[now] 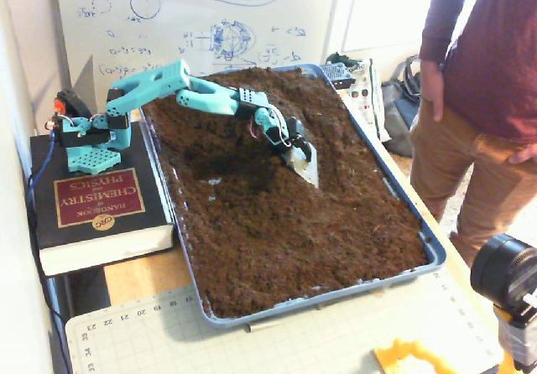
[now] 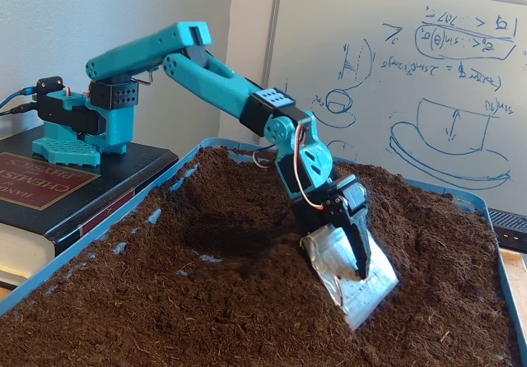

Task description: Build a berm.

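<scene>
Soil is filling nearly the whole blue plastic tray point(image 1: 434, 255) in the high fixed view, and the teal printed arm point(image 1: 210, 99) is reaching from its base on the thick black chemistry handbook point(image 1: 94, 210) at centre left toward the middle of the frame. Its gripper point(image 1: 299, 148) is clamping a flat silvery metal sheet point(image 1: 305, 166), whose lower edge is digging into the dark-brown soil bed point(image 1: 294, 231). A dark hollow point(image 1: 218, 158) is showing just left of the sheet, with soil piled higher along the tray's far end at upper centre. A person in brown trousers point(image 1: 470, 131) is standing at the right edge, and the tray is resting on a pale counter point(image 1: 151, 277) beside an off-white cutting mat point(image 1: 252, 340).

From the low fixed view, the gripper point(image 2: 350, 248) is pinching the sheet point(image 2: 350, 276) between its dark jaws, closed tight on it, blade tilted and partly buried at lower centre. The berm point(image 2: 403, 211) is appearing only as a loose hump rising behind and to the right of the blade, toward the whiteboard point(image 2: 428, 71), with the scooped hollow point(image 2: 222, 235) at centre left.

Judging by this, the work is looking partly done: soil is getting dug out and heaped, but the ridge is staying broad and shapeless. Further pushes to gather and tidy a distinct line seem to be remaining.
</scene>
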Controlling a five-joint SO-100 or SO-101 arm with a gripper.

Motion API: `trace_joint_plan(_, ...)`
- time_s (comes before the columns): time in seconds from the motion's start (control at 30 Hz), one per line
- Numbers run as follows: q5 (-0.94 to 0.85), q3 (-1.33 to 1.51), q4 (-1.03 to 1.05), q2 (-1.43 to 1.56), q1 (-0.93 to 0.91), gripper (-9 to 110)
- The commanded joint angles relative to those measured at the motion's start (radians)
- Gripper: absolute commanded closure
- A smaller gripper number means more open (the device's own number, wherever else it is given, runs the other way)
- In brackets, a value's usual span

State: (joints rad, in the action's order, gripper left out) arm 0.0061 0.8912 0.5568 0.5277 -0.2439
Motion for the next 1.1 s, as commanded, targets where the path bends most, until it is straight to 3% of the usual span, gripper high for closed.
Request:
trace_joint_plan(0.0, -0.006, 0.103, 0.066, 0.097, 0.021, 101)
trace_joint_plan(0.43, -0.058, 0.322, 0.067, 0.322, 0.009, 101)
trace_joint_plan(0.7, -0.037, 0.278, 0.052, 0.535, 0.009, 101)
trace_joint_plan(0.9, 0.207, 0.080, 0.052, 0.578, 0.009, 101)
trace_joint_plan(1.07, 0.410, -0.184, 0.051, 0.383, 0.055, 101)
